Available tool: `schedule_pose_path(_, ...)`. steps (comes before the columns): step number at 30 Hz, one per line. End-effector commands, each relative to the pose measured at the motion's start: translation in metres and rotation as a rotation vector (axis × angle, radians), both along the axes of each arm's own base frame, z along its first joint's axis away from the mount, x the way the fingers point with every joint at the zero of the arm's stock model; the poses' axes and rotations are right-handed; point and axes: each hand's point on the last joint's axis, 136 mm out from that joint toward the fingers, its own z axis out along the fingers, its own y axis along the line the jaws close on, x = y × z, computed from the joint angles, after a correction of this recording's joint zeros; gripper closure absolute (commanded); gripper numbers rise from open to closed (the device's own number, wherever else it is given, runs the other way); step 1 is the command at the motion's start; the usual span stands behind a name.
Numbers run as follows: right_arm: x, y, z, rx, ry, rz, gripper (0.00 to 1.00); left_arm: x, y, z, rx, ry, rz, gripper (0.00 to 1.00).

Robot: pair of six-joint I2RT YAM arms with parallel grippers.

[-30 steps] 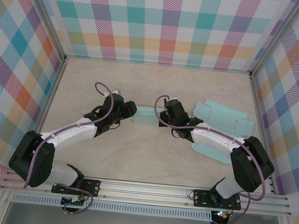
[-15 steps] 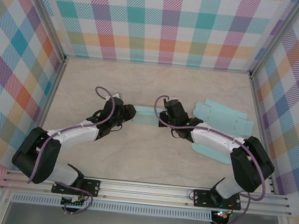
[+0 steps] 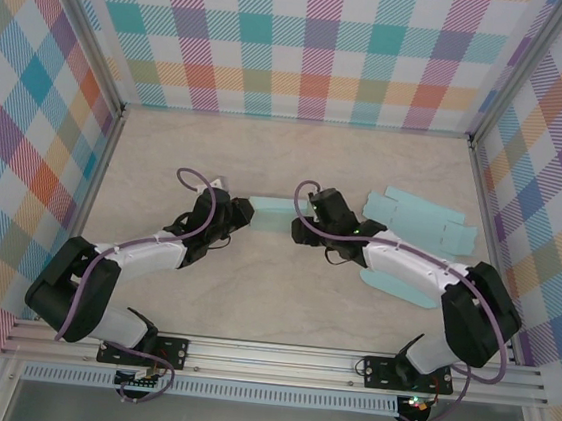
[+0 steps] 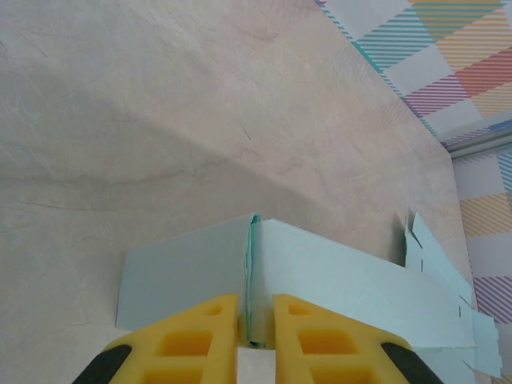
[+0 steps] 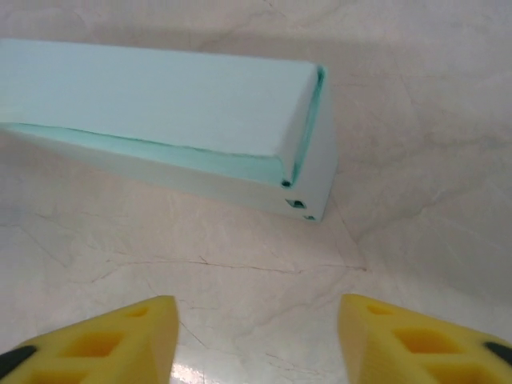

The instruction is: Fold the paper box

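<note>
You have one paper box (image 3: 272,215) on the table (image 3: 167,148), lying in the middle of the overhead view. There are also two flat pale-green sheets at the right: an upper sheet (image 3: 423,220) spread in the open, and a lower sheet (image 3: 394,286) partly under the right arm (image 3: 412,259).

The box is long, low and pale green, closed on the sides you can see (whether anything is inside cannot be told).

The two arms come up from the bottom corners of the frame, the left arm (image 3: 146,247) bending in to the box's left end and the right arm to its right end.

Your left gripper (image 4: 254,310) sits at the bottom centre of its wrist view. Its yellow fingers (image 4: 188,332) are drawn nearly together, pinching a thin upright edge of the box between them.

Your right gripper (image 5: 256,312) is spread wide with nothing between its fingers (image 5: 104,340). The box end lies in the upper part of that view, apart from both fingertips, with bare table between.
</note>
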Motion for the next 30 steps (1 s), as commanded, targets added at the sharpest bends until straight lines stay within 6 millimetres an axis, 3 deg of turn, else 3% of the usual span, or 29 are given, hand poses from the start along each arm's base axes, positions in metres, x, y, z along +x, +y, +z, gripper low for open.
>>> schedule_pose_path(1,0.006,0.009,0.039,0.082,-0.017,-0.019,0.35,-0.039,0.03,-0.074,0.156,0.243,0.031,0.84)
schedule_pose_path(4,0.019,0.013,0.049,0.08,-0.019,-0.037,0.22,-0.038,0.028,-0.071,0.157,0.239,0.031,0.84)
schedule_pose_path(7,0.033,0.02,0.047,0.04,0.006,-0.041,0.0,-0.036,0.025,-0.069,0.153,0.233,0.023,0.84)
schedule_pose_path(13,0.056,0.035,0.024,-0.052,0.061,-0.041,0.0,-0.033,0.021,-0.067,0.152,0.227,0.018,0.85)
schedule_pose_path(17,0.059,0.038,0.008,-0.103,0.077,-0.017,0.0,-0.034,0.022,-0.068,0.157,0.23,0.021,0.85)
schedule_pose_path(26,0.05,0.022,-0.03,-0.213,0.145,-0.018,0.0,-0.035,0.027,-0.07,0.175,0.236,0.044,0.87)
schedule_pose_path(30,0.046,0.004,-0.032,-0.212,0.146,-0.052,0.1,-0.036,0.032,-0.069,0.189,0.236,0.061,0.88)
